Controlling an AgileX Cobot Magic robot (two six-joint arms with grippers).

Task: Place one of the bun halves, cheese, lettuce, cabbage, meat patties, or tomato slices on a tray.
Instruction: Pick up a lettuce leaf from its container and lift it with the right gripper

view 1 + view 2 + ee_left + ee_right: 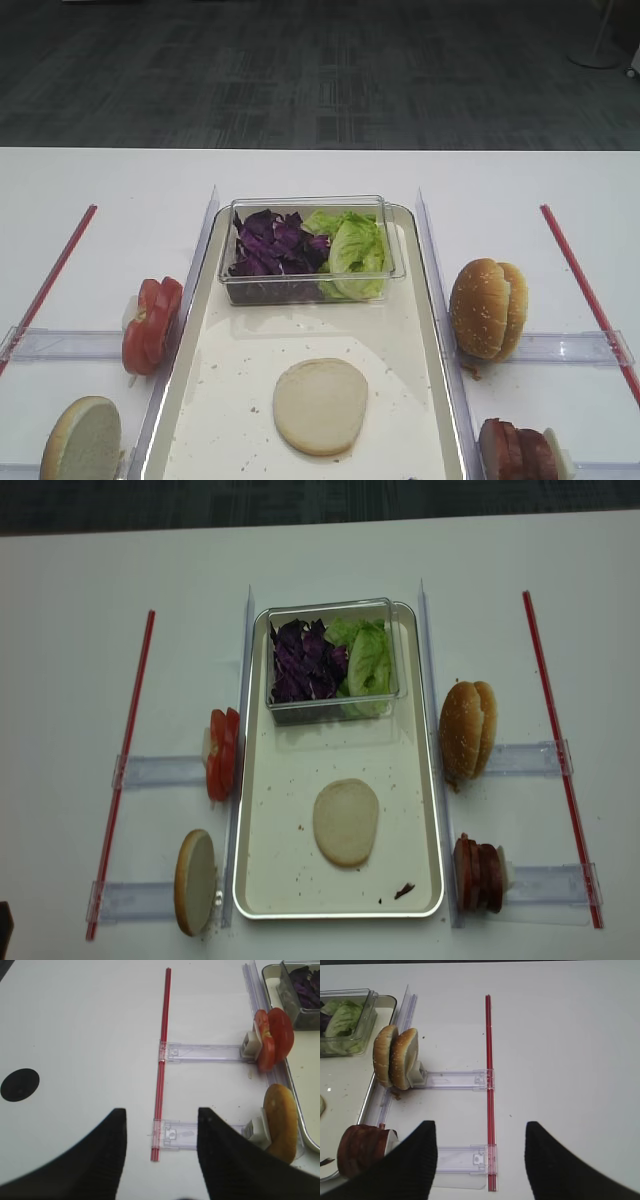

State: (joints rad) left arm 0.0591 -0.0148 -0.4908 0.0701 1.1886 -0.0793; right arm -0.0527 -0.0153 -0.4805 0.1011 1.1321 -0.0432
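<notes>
One bun half is found lying cut face up on the near part of the tray, so one layer is judged already placed. Nearest the robot, both end effectors are parked over bare bench: the right end effector is seen with its jaws spread and nothing between them, and the left end effector is likewise spread and unloaded.

Ingredients are stood on edge against clear holders along both sides of the tray, apparently so that a single piece can be pinched from the end of a row. On the left, a lone bun half is held nearest, with the tomato slices beyond it. On the right, the meat patties are nearest, with two bun halves beyond.

At the far end of the tray, a clear tub keeps the loose leaves contained: cabbage on the left, lettuce on the right.
</notes>
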